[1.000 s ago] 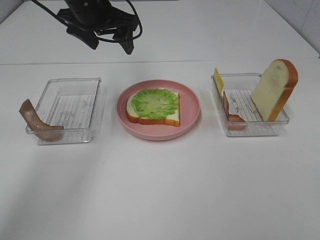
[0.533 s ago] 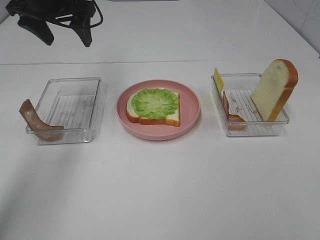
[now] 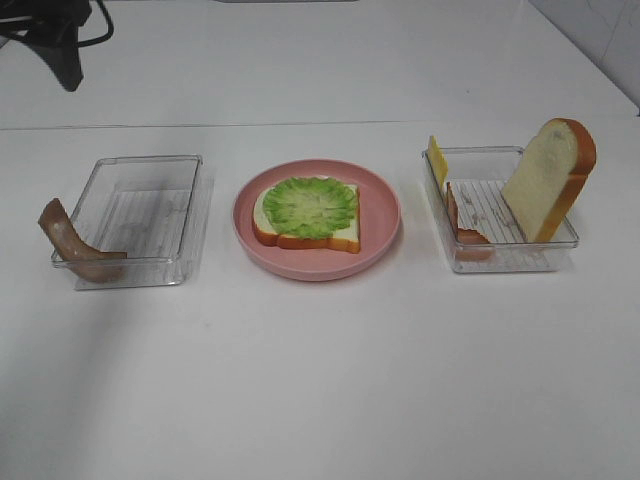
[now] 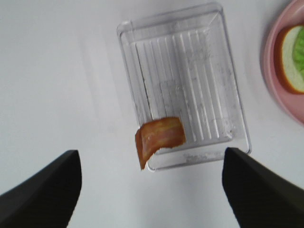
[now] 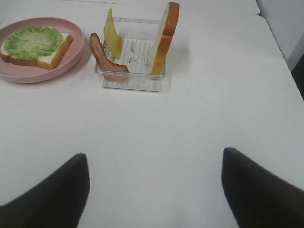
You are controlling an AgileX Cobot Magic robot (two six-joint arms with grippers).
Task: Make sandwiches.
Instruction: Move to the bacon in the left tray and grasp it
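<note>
While hanging over the bench (image 4: 47, 71), holds left pincer (image 4: 150, 151) spread wide and empty, bacon strip (image 4: 159, 135) draped on the tray (image 4: 142, 28) below it, right pincer (image 5: 154, 153) spread wide too.

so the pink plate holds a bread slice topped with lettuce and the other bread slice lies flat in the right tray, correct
Not quite. The pink plate does hold a bread slice topped with lettuce, but the other bread slice does not lie flat: it stands on edge, tilted, in the right tray. The exterior high view shows this, and the right wrist view confirms it.
</note>
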